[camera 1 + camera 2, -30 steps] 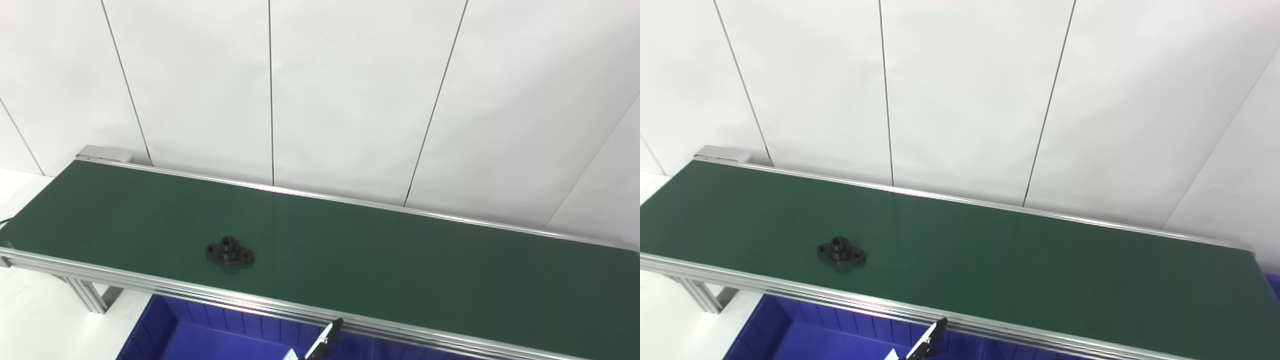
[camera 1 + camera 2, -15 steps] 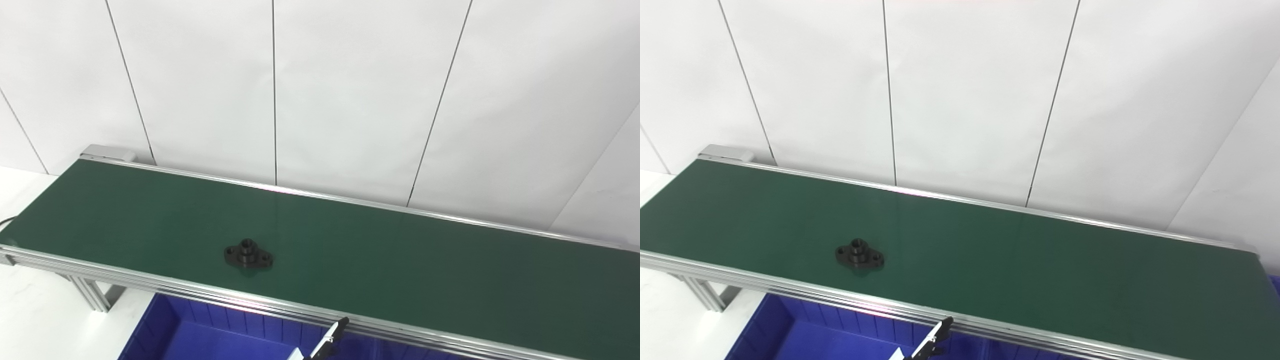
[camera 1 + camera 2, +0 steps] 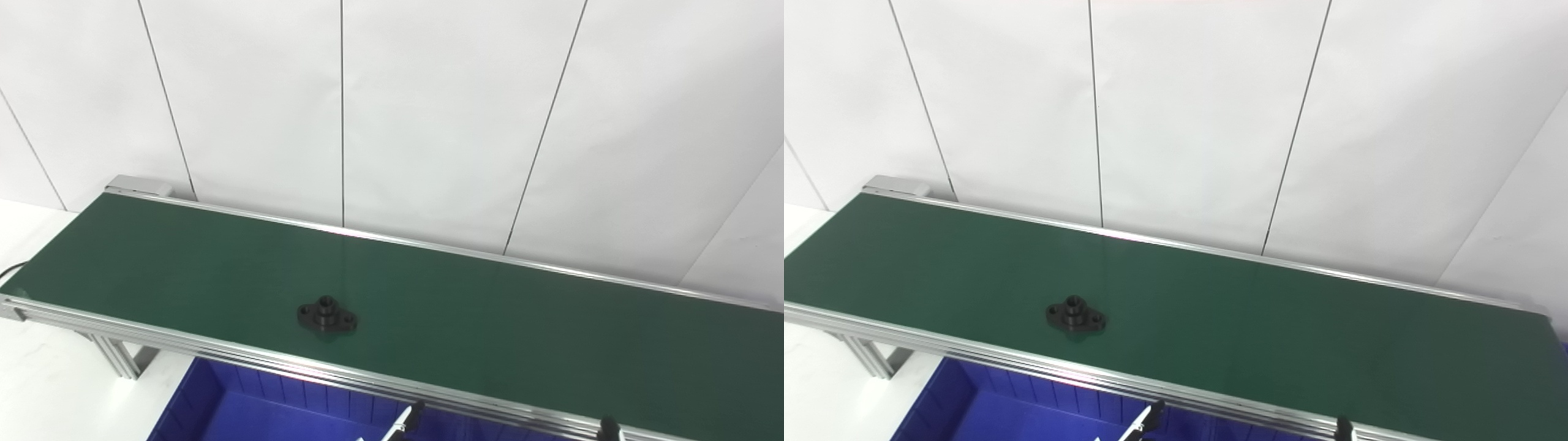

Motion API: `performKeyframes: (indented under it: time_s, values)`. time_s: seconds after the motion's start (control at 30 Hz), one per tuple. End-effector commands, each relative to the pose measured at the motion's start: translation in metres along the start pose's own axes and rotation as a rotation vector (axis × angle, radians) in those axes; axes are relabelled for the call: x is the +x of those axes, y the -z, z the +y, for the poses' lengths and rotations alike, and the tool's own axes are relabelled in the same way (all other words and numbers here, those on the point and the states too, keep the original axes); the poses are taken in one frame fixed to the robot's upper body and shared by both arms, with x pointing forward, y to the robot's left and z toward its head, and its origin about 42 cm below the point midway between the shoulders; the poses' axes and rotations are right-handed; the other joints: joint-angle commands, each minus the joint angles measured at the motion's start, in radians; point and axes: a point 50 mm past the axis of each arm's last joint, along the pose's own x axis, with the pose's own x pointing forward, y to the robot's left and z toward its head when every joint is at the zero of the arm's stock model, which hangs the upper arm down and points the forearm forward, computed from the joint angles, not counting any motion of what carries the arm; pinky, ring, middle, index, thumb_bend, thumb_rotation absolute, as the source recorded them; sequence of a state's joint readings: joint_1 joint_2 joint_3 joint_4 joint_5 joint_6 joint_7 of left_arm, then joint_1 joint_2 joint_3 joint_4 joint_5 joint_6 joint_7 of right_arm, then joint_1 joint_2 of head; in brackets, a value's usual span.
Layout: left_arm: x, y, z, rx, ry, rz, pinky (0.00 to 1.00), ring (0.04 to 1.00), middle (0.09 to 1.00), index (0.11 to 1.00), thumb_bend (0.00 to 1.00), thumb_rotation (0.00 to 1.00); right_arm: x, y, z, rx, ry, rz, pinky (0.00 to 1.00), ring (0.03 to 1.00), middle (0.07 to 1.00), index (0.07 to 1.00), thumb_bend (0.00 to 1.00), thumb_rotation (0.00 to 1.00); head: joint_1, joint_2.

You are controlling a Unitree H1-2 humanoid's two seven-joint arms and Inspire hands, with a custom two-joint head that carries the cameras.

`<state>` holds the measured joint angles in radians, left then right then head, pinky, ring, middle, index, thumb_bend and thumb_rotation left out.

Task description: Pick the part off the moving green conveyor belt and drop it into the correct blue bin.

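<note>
— One part [image 3: 326, 314] is all you have to deal with, and it's lying flat on the belt [image 3: 490, 318], left of the middle and toward the near rail. Nothing touches it.

— So which step am I on?

— I'd call it the wait before the reach; the pick isn't begun. Your left hand [image 3: 405, 424] shows only as a dark tip at the bottom edge, below the near rail and over the bin [image 3: 245, 410]. Your right hand [image 3: 608, 427] is a sliver, further right along the same edge.

— How are the fingers set?

— You can't tell for either hand; too little of them shows. Neither holds the part, which sits apart from both.

— What does the next move call for?

— My guess: lift a hand over the rail and meet the part a little ahead of where it lies, since the belt carries it rightward. Close on the raised hub, then carry it to the bin.

— What's changed from a second ago?

— The part has ridden right along the belt, nearer your left hand. The view has shifted a little too, and the right tip has come into sight.
</note>
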<state>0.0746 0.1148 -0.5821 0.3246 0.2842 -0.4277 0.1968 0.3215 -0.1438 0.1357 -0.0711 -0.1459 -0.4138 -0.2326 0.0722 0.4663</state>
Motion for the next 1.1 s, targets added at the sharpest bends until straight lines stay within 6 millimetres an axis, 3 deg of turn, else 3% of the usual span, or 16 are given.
performKeyframes:
  time_s: [0.0,0.07,0.17,0.2,0.27,0.43,0.57,0.97,1.07]
  values:
    - [0.011,-0.011,0.0,0.014,0.014,-0.066,0.87,0.964,1.0,0.994,0.83,0.67,0.021,-0.022,-0.004,-0.034,-0.017,-0.147,1.0,1.0,1.0,1.0,0.68,1.0,-0.018,0.005]
    - [0.012,-0.01,0.001,0.025,0.024,-0.059,0.87,0.964,1.0,0.991,0.83,0.67,0.036,-0.031,-0.008,-0.081,-0.024,-0.179,1.0,1.0,1.0,1.0,0.66,1.0,-0.042,0.012]
    - [0.013,-0.009,0.003,0.038,0.035,-0.055,0.87,0.964,1.0,0.997,0.83,0.68,0.057,-0.042,-0.014,-0.129,-0.02,-0.221,0.95,0.947,0.964,0.983,0.7,0.88,-0.065,0.018]
    - [0.013,-0.009,0.004,0.034,0.034,-0.056,0.87,0.965,1.0,0.998,0.83,0.68,0.063,-0.046,-0.016,-0.143,-0.024,-0.235,0.94,0.938,0.957,0.975,0.7,0.86,-0.132,0.034]
    - [0.013,-0.008,0.007,0.029,0.032,-0.059,0.88,0.97,1.0,1.0,0.83,0.68,0.076,-0.054,-0.017,-0.161,-0.033,-0.262,0.9,0.922,0.942,0.954,0.7,0.8,-0.182,0.047]
    - [0.012,-0.009,0.018,0.054,0.042,-0.068,0.92,0.995,1.0,1.0,0.81,0.74,0.102,-0.082,-0.006,-0.191,-0.08,-0.284,0.83,0.884,0.91,0.925,0.73,0.69,-0.316,0.091]
    - [0.012,-0.01,0.026,0.067,0.057,-0.076,0.95,1.0,1.0,1.0,0.78,0.79,0.12,-0.099,0.009,-0.211,-0.116,-0.264,0.81,0.879,0.901,0.924,0.73,0.63,-0.368,0.119]
    - [0.01,-0.011,0.04,0.103,0.08,-0.083,1.0,1.0,1.0,1.0,0.75,0.88,0.16,-0.119,0.037,-0.313,-0.216,-0.205,0.86,0.911,0.929,0.932,0.73,0.55,-0.413,0.167]
    - [0.009,-0.012,0.044,0.106,0.088,-0.085,1.0,1.0,1.0,1.0,0.76,0.89,0.174,-0.123,0.047,-0.352,-0.249,-0.18,0.83,0.885,0.907,0.921,0.74,0.52,-0.424,0.193]
